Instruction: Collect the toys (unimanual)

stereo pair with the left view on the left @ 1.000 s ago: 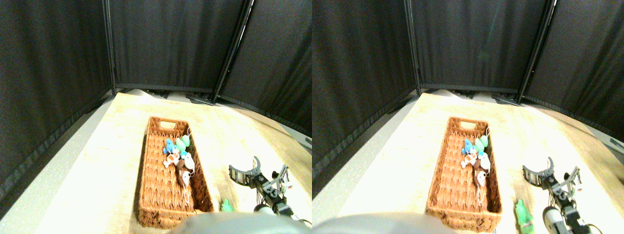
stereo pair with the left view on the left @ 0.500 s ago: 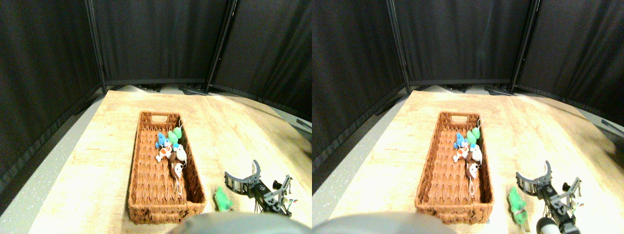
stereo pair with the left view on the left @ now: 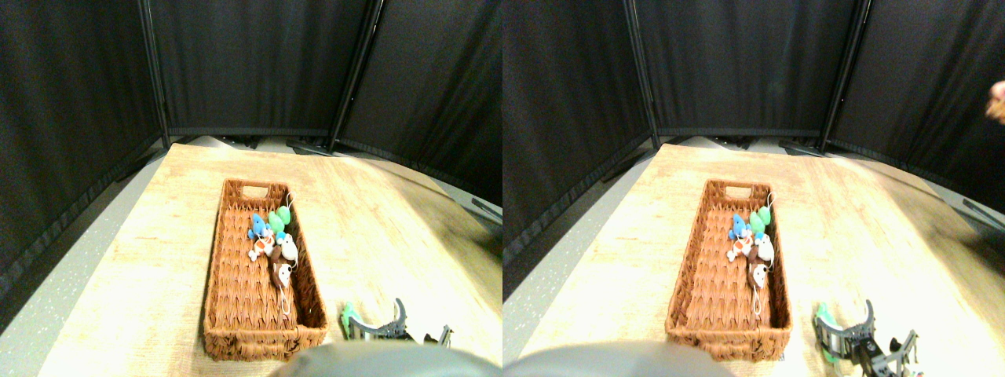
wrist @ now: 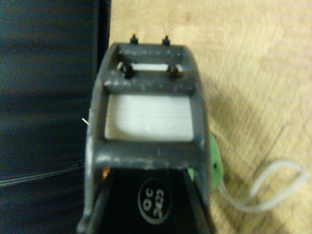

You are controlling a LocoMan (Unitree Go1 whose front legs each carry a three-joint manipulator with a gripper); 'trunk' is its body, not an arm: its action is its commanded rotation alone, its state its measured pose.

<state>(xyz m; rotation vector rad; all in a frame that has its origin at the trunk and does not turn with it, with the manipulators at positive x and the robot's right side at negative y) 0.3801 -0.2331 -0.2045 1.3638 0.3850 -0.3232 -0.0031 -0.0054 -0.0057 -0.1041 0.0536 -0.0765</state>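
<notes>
A green plush toy [stereo pair with the left view on the left: 346,316] lies on the wooden table just right of the wicker basket's near corner. My right gripper [stereo pair with the left view on the left: 404,326] is low at the bottom edge with its jaws spread open, the left jaw right beside the green toy. In the wrist view the toy [wrist: 215,168] peeks out beside the dark jaw frame, and its white string tail [wrist: 273,191] loops on the wood. In the basket [stereo pair with the left view on the left: 228,314] lie a blue toy [stereo pair with the left view on the left: 257,226], a green one [stereo pair with the left view on the left: 278,219], an orange-white one [stereo pair with the left view on the left: 261,248], a white one [stereo pair with the left view on the left: 289,249] and a brown one [stereo pair with the left view on the left: 281,274].
The long basket lies lengthwise on the wooden table [stereo pair with the left view on the left: 369,220], with a handle slot at its far end [stereo pair with the left view on the left: 255,190]. Black curtain panels [stereo pair with the left view on the left: 251,63] wall the table at the back and sides. Grey floor [stereo pair with the left view on the left: 71,267] runs along the left edge.
The camera shifted after the first frame. My gripper has come back and left, from well right of the green toy to right beside it. The basket toys have not moved.
</notes>
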